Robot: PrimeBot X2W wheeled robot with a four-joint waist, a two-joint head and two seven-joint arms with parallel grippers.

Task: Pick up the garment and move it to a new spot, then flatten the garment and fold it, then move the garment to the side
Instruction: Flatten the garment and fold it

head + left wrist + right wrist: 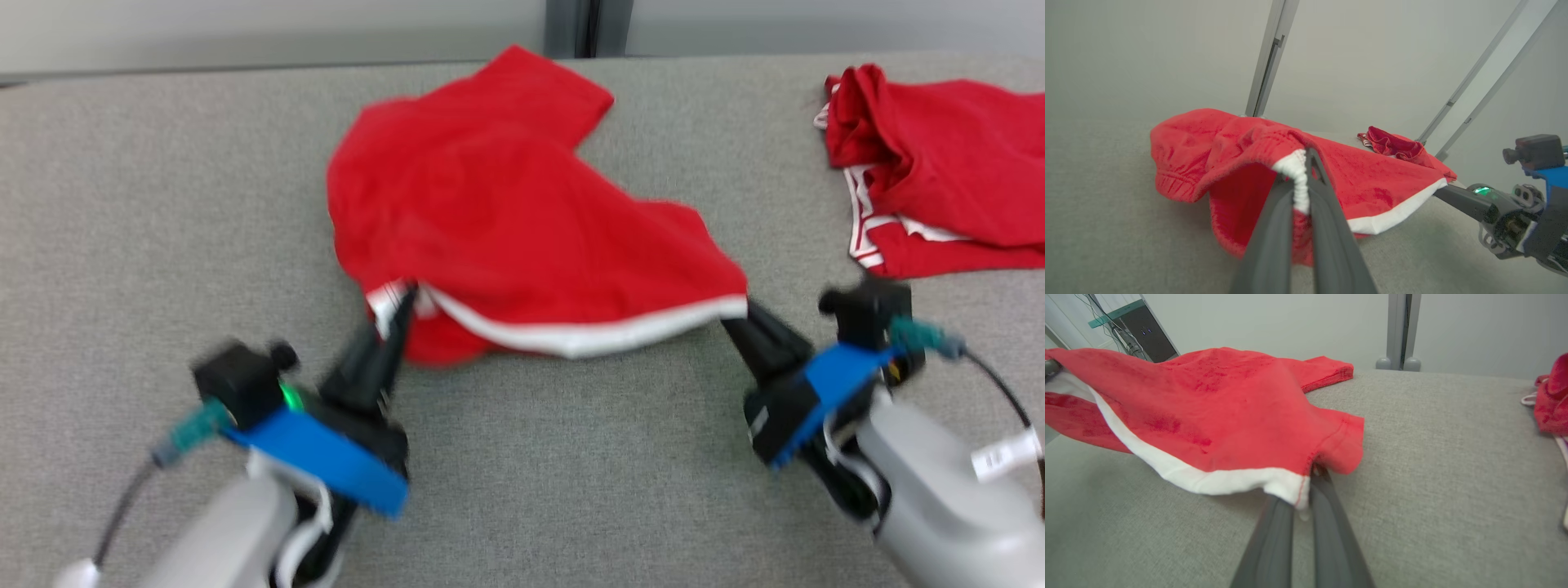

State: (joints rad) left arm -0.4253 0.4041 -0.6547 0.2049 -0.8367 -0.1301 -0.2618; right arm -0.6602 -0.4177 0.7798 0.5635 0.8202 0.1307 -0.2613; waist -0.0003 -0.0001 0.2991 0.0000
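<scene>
Garment (506, 204): red, soft, light, limp, mid-frame | left gripper (402, 309) clamped on white trim (588, 336) | right gripper (737, 317) clamped on opposite corner | judged best held by trim

Clamped in the closed left gripper (1299, 169): white elastic band (1301, 196) of the red garment (1220, 147). Pinched at the garment's far white-hemmed corner by the right gripper (1447, 192). Under the garment, grey tabletop (1106, 237); to the right of it, another crumpled red cloth (1392, 145).
</scene>
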